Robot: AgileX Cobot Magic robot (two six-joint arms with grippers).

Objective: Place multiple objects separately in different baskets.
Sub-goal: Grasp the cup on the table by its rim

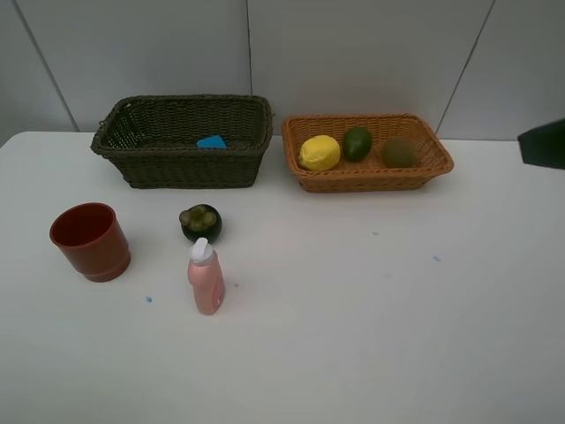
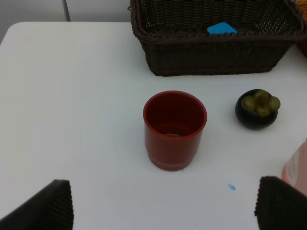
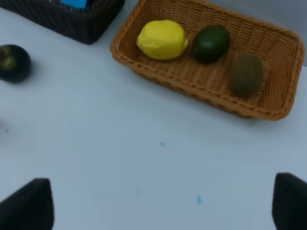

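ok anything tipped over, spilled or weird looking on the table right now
Nothing stands out. The red cup and pink bottle stand upright on the table, the mangosteen sits near the bottle, and nothing is spilled. The only blemish is a few small blue specks on its white top.

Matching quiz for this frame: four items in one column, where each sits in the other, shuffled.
1 lemon
2 blue eraser
3 mangosteen
4 red cup

a on the table next to the pink bottle
b in the dark basket
c upright near the table's left edge
d in the orange basket

Pairs: 1-d, 2-b, 3-a, 4-c
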